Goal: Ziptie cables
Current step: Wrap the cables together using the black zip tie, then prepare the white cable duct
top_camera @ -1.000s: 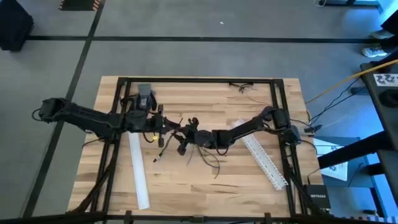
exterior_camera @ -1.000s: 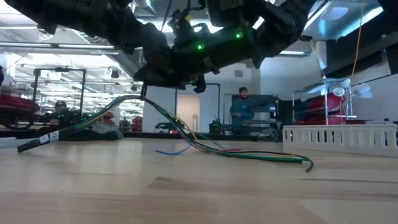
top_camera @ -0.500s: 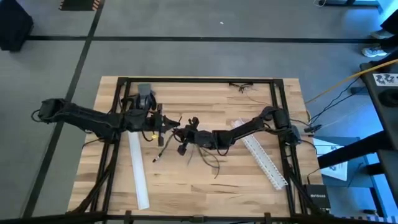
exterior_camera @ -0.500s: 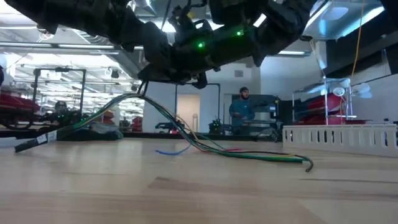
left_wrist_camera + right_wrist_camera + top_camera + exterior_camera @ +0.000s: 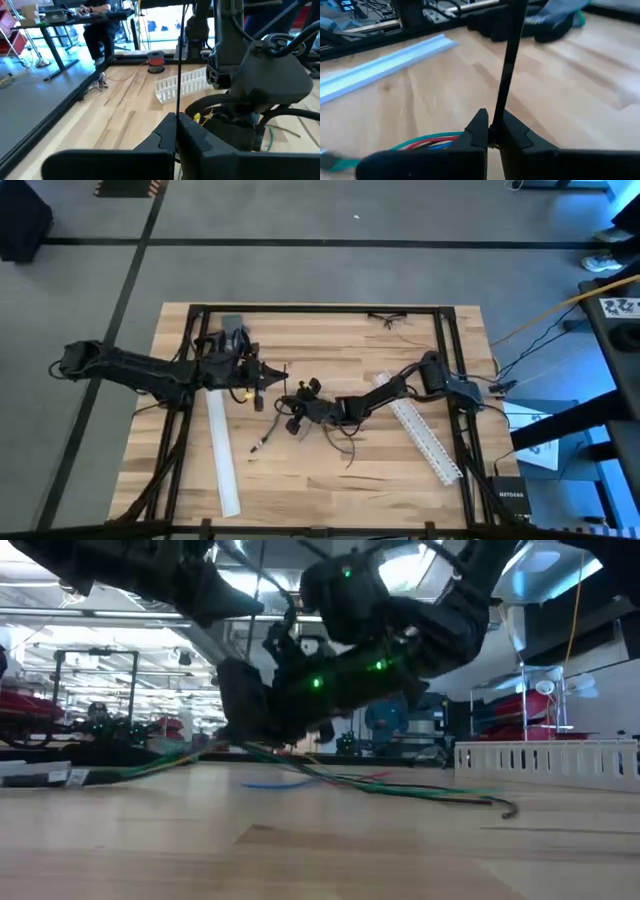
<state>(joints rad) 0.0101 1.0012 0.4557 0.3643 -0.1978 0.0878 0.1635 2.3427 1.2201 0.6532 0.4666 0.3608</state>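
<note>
While the cables [image 5: 330,430] sprawl near the middle of the desk [image 5: 330,480], we see a thin black ziptie [image 5: 177,75] pinched upright in the left hand [image 5: 176,131]. Our right hand [image 5: 492,131] also pinches a thin dark strip (we cannot tell what it is). White strips [image 5: 222,460] flank both.

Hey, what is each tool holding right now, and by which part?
Each tool pinches a thin black strip: the left tool one partway along, the right tool another near one end. Whether it is one ziptie cannot be told.
</note>
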